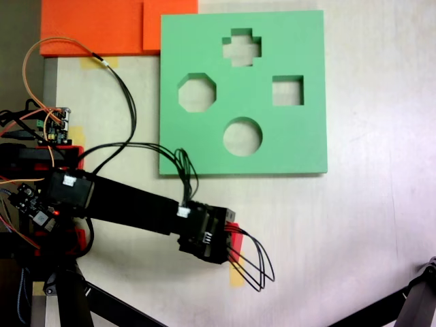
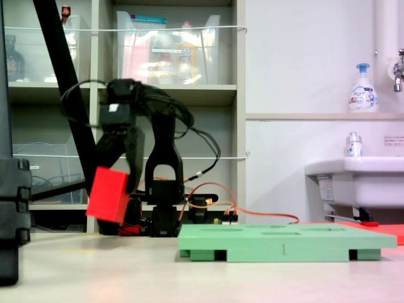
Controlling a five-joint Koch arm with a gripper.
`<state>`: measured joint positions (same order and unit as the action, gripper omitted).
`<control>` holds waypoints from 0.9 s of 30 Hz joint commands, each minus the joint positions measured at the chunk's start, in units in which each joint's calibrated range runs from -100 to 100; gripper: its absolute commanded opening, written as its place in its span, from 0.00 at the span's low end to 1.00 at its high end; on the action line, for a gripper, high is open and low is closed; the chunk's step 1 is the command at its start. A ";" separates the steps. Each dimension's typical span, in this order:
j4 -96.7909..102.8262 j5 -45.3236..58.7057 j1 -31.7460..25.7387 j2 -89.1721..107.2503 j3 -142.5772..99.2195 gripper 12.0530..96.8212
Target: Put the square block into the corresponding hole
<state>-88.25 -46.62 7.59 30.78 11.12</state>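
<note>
The square block (image 2: 110,194), a bright red cube, hangs tilted well above the table, left of the green foam board (image 2: 284,243). My gripper (image 2: 120,186) is shut on it from above. In a fixed view from above, the gripper (image 1: 230,240) sits below the board's lower edge, and only a red sliver of the block (image 1: 236,238) shows under the black wrist. The corresponding hole (image 1: 287,90), a square cut-out, lies open on the right side of the board (image 1: 303,146).
The board also has a cross (image 1: 242,48), an octagonal (image 1: 197,93) and a round cut-out (image 1: 242,136). Orange foam sheets (image 1: 95,27) lie at the top left. A yellow paper strip (image 1: 236,276) lies below the gripper. Black cables (image 1: 255,269) loop beside it.
</note>
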 commanded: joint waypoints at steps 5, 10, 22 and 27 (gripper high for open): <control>-2.21 -6.54 -6.50 9.86 4.43 0.06; 4.33 -15.63 -13.87 9.58 7.02 0.06; 26.77 -18.02 -20.85 2.04 10.31 0.06; 26.77 -16.61 -21.64 -7.60 18.59 0.06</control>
<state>-66.62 -63.96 -13.46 24.21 24.45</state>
